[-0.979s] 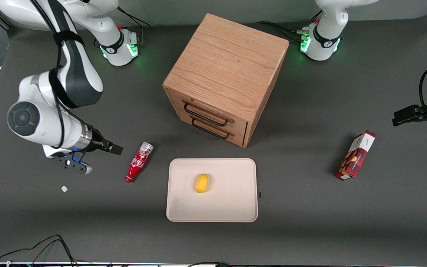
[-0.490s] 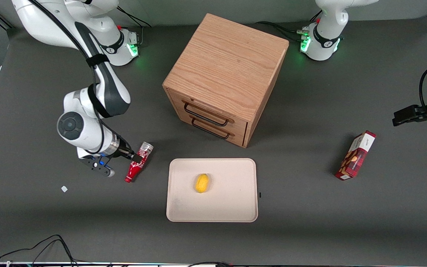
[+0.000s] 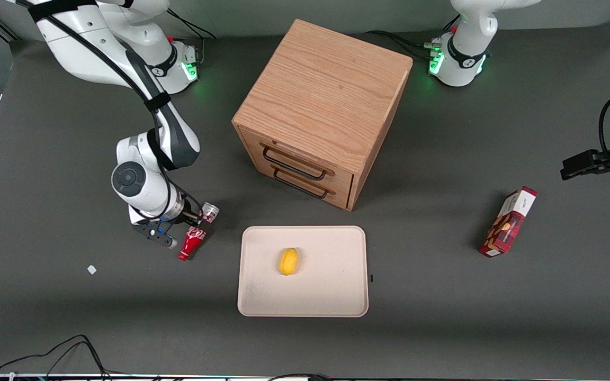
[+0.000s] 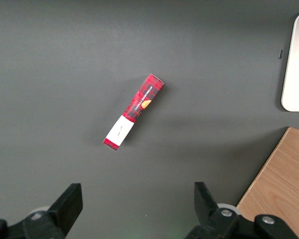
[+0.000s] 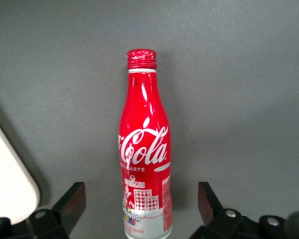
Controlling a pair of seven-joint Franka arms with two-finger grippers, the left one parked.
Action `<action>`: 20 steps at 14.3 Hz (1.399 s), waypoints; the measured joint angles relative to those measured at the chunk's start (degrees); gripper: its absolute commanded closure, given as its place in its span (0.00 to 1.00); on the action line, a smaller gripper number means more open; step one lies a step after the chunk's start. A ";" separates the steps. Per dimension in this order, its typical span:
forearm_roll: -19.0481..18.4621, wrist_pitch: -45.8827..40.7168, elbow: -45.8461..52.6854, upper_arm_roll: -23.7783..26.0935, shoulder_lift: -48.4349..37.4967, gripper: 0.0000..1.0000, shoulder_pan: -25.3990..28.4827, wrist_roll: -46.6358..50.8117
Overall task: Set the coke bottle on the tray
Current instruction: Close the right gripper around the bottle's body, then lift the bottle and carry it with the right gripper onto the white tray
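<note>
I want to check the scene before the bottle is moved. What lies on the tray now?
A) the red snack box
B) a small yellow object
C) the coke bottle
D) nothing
B: a small yellow object lies on the tray. The coke bottle lies on the table beside the tray, with the open gripper above it, and the snack box lies toward the parked arm's end.

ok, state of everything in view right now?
coke bottle: lying on the table beside the tray, not gripped
gripper: open, above the bottle, not yet around it
tray: flat on the table, holding only the lemon
lemon: resting on the tray
drawer cabinet: both drawers closed
snack box: lying toward the parked arm's end of the table
</note>
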 measured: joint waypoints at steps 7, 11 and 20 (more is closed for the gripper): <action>-0.98 7.06 -0.17 0.00 5.48 0.00 0.00 0.01; -1.50 8.88 -0.14 -0.04 7.06 0.80 0.00 0.02; -2.21 8.90 -0.03 -0.09 7.05 1.00 0.00 0.05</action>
